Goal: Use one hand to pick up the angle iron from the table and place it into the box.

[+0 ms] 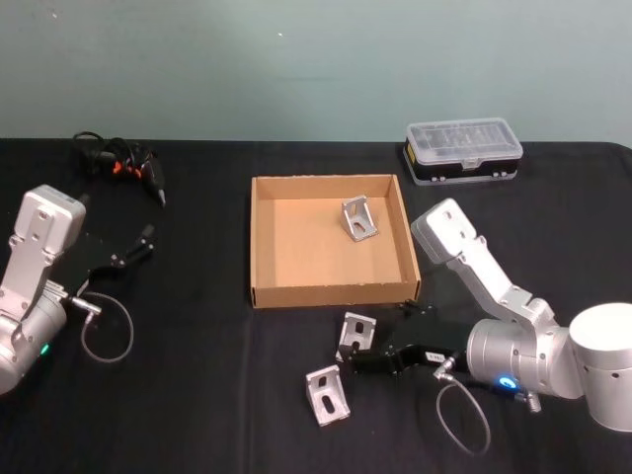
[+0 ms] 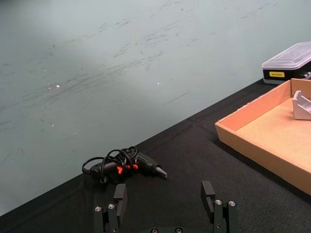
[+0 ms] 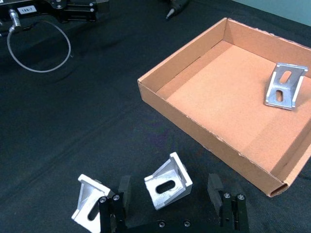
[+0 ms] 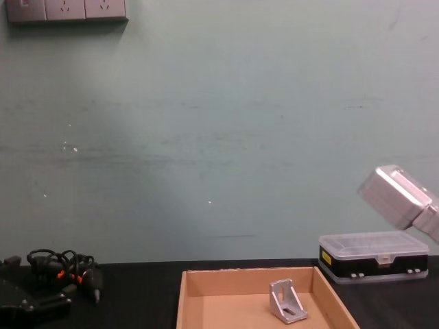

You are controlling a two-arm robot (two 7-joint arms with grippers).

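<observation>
in front of the box (image 1: 259, 242), our right gripper (image 3: 168, 189) straddles an angle iron (image 1: 355, 334) on the table (image 1: 197, 395), jaws wide and empty; we fear closing on its sloped faces squirts it out, or knocks the neighbouring angle iron (image 3: 90, 204). our left gripper (image 2: 164, 190) idles open, far left.

head above, chest low, 4 share box (image 1: 331, 292)

1 angle iron (image 1: 359, 219) in box (image 1: 336, 293), 2 outside
</observation>
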